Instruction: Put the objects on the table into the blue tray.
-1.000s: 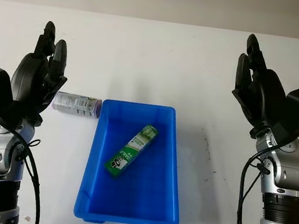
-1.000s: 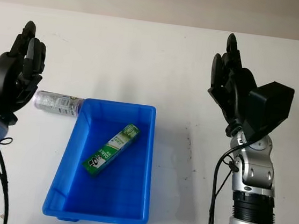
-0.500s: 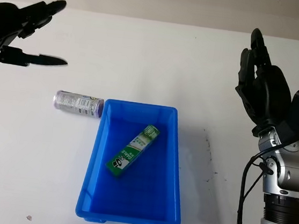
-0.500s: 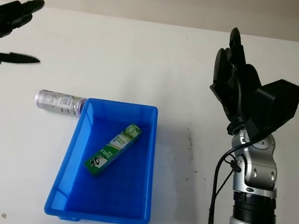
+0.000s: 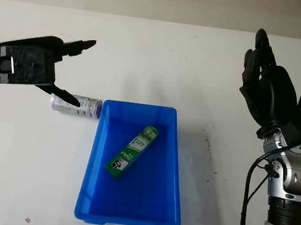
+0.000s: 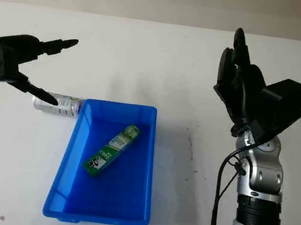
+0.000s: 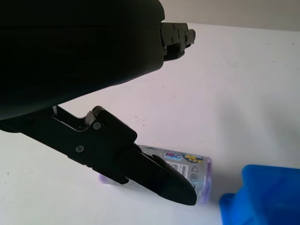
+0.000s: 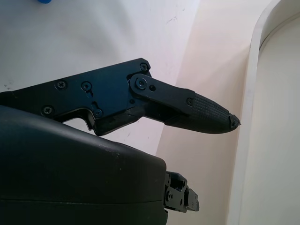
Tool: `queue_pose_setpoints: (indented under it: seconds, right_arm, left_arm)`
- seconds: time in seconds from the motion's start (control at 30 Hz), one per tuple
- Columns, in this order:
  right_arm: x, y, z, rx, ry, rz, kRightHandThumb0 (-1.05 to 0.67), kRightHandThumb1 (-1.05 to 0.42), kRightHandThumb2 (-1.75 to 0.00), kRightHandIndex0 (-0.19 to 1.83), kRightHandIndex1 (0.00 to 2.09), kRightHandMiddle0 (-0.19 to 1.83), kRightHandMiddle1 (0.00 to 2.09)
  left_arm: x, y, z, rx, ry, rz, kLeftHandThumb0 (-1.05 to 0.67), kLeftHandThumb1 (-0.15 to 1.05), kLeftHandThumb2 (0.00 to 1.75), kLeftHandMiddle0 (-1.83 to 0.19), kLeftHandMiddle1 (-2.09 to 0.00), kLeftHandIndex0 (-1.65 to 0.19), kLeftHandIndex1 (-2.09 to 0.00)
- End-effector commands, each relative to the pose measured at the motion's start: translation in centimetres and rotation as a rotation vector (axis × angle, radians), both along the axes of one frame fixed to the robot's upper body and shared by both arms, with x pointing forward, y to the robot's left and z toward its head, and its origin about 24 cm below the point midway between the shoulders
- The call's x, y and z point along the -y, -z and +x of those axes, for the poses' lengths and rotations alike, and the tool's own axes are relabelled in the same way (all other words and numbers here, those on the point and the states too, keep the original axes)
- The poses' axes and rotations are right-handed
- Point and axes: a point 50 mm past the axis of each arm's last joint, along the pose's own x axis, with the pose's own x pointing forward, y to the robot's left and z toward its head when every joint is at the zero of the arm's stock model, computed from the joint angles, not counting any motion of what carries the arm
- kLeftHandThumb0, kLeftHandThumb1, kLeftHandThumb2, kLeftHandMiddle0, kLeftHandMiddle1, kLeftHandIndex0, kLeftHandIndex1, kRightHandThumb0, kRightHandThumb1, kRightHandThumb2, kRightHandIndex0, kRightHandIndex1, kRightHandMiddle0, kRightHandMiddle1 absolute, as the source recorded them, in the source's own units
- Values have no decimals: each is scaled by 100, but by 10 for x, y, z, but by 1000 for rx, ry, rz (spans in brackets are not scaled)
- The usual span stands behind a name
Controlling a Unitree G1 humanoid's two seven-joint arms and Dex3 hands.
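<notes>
A blue tray (image 5: 99,139) sits at the middle of the white table with a green box (image 5: 133,149) lying in it. A clear bottle with a purple label (image 5: 86,107) lies on its side on the table, touching the tray's far left corner. My left hand (image 5: 69,65) hovers open above and to the left of the bottle, one finger over the bottle's left end; the left wrist view shows the bottle (image 7: 187,161) under that finger. My right hand (image 5: 263,82) is raised open at the right, away from the tray.
The right arm (image 5: 288,188) stands upright at the right edge. A small dark speck (image 5: 28,219) lies near the table's front left. Faint dark marks (image 5: 209,146) lie right of the tray.
My left hand came down and to the right from the far left and now hovers over the bottle. The right hand barely moved.
</notes>
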Motion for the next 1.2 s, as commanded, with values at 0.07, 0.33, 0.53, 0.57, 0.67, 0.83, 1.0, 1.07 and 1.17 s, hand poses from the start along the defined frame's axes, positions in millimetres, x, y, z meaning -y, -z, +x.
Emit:
queue_pose_setpoints:
  seconds: [0.07, 0.33, 0.53, 0.57, 0.67, 0.83, 1.0, 1.07, 1.17]
  right_arm:
    - [2, -1, -4, 6, -2, 4, -68, -105, -74, -19, 0, -19, 0]
    - [2, -2, -3, 5, -9, -6, -69, -105, -73, -19, 0, -19, 0]
    - [2, -3, -2, 6, -5, -5, -70, -105, -72, -19, 0, -19, 0]
    - [2, -4, -2, 6, -6, -8, -70, -105, -72, -19, 0, -19, 0]
    - [2, -4, -1, 6, -5, -10, -70, -105, -73, -19, 0, -19, 0]
    - [1, -7, -1, 18, -23, -11, -70, -105, -73, -19, 0, -19, 0]
    - [1, -10, 0, 18, -21, -10, -70, -105, -73, -19, 0, -19, 0]
    - [1, -11, 1, 18, -22, -9, -69, -105, -73, -19, 0, -19, 0]
    - [1, -11, 2, 18, -28, -2, -68, -105, -76, -19, 0, -19, 0]
  left_arm:
    - [3, 24, 2, 10, 6, 72, -68, 92, 8, 14, -6, 11, -5]
    - [11, 35, 5, -46, 15, 222, -53, 89, 4, 9, -7, 5, -8]
    - [11, 48, 1, -138, 18, 291, -59, 81, 4, -6, -9, -7, -11]
    - [11, 51, 1, -144, 13, 306, -59, 81, 4, -9, -10, -8, -11]
    - [13, 59, 0, -119, 3, 397, -56, 85, 6, -25, -15, -15, -14]
    - [13, 75, -1, 11, 72, 484, -47, 103, 14, -34, -196, -16, -163]
    - [12, 79, 0, 52, 110, 382, -49, 105, 36, -63, -209, -27, -208]
    - [11, 81, 0, 48, 109, 317, -48, 105, 40, -66, -209, -31, -209]
    - [10, 81, 0, 42, 107, 254, -47, 105, 43, -79, -209, -39, -209]
